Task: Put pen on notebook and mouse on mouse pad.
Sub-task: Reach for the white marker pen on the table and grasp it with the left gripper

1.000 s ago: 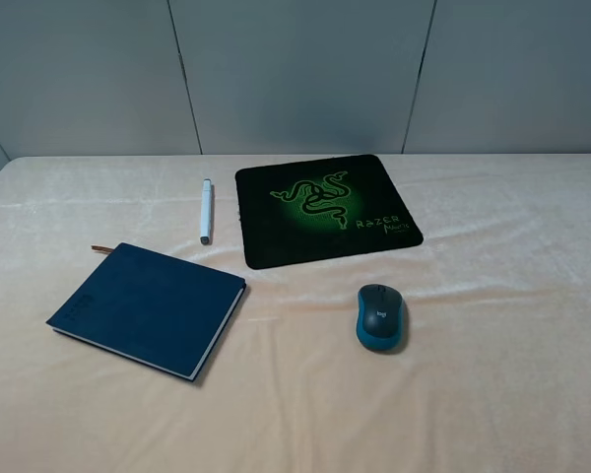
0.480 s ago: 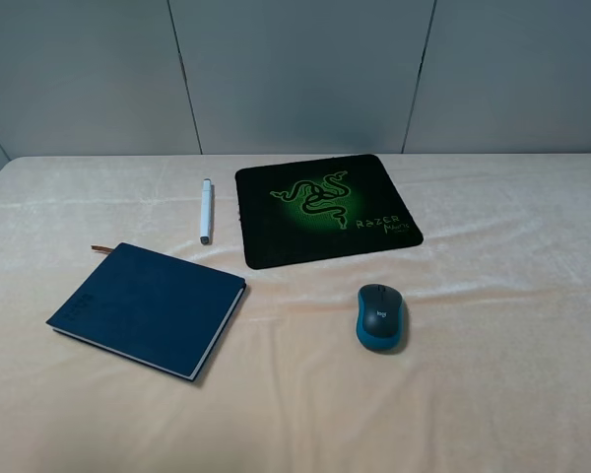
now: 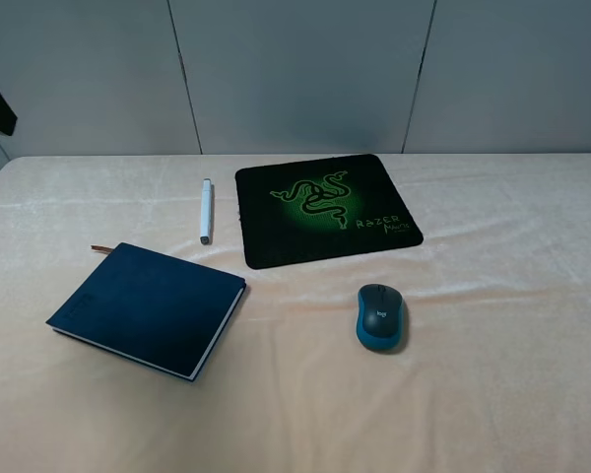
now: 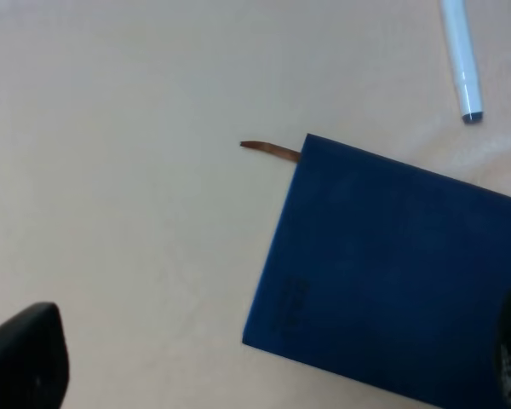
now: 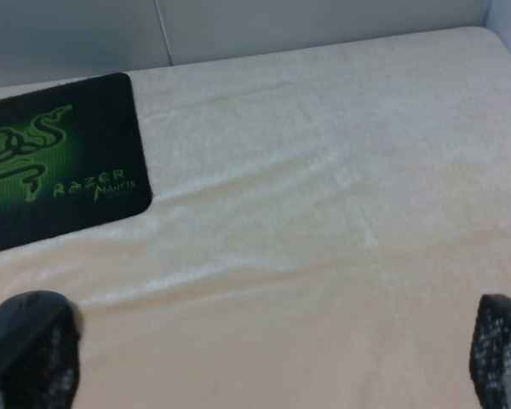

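Navy notebook (image 3: 148, 310) lay toward the desk's (image 3: 512, 394) front-left corner, and our left hand (image 4: 268, 366) hung above it, spread wide and empty. Behind the notebook, nearer the far edge, the pen (image 3: 206, 211) lay with its long axis running front to back, just beside the mouse pad's (image 3: 325, 209) left edge; we judged the left arm nearer. Right of centre, the mouse (image 3: 381, 317) sat near the mouse pad's front edge. Our right hand (image 5: 264, 354), also spread, held nothing.

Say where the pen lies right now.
In the high view the pen lies left of centre, just left of the mouse pad and beyond the notebook, touching neither.
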`<state>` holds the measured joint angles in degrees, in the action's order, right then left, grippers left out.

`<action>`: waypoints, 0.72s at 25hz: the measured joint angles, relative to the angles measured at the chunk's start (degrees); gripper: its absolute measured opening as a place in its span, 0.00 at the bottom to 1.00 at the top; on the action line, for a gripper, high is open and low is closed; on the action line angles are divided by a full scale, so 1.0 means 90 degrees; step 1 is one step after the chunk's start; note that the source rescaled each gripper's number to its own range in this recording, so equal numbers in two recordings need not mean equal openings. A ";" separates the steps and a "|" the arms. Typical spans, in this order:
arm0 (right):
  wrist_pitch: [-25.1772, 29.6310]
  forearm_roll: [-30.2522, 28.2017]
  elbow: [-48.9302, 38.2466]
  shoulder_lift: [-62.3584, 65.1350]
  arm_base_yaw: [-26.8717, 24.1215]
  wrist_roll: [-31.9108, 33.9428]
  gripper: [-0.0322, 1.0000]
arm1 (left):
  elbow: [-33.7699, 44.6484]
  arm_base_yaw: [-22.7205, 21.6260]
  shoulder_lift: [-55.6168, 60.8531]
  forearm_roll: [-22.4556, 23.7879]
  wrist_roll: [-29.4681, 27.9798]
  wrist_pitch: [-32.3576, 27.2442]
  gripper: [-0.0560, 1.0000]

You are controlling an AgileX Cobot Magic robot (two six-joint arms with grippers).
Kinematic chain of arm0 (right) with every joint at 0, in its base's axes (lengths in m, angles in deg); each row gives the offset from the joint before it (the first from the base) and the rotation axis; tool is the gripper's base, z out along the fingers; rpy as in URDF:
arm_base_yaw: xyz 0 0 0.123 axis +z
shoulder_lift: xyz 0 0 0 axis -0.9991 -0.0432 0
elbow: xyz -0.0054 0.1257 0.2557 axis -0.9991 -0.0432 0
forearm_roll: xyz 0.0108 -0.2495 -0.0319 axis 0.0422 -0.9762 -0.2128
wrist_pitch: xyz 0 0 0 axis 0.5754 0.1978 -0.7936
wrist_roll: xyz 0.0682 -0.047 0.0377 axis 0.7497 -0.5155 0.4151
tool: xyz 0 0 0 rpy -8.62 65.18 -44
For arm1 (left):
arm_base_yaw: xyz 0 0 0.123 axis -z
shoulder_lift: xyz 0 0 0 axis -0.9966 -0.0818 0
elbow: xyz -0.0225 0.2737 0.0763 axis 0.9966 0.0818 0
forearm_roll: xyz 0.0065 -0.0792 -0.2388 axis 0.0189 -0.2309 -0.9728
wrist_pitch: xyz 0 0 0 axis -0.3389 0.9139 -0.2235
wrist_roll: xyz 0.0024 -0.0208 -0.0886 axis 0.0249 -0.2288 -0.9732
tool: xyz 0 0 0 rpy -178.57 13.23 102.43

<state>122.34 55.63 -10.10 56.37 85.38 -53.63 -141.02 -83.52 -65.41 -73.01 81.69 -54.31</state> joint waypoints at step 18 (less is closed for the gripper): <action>0.0000 0.0000 0.0000 0.0000 0.0000 0.0000 1.00 | -0.1831 0.1638 -0.4124 0.0763 -0.1634 0.0500 1.00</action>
<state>122.34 55.63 -10.10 56.37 85.38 -53.63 -157.50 -68.78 -102.53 -66.14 66.98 -49.81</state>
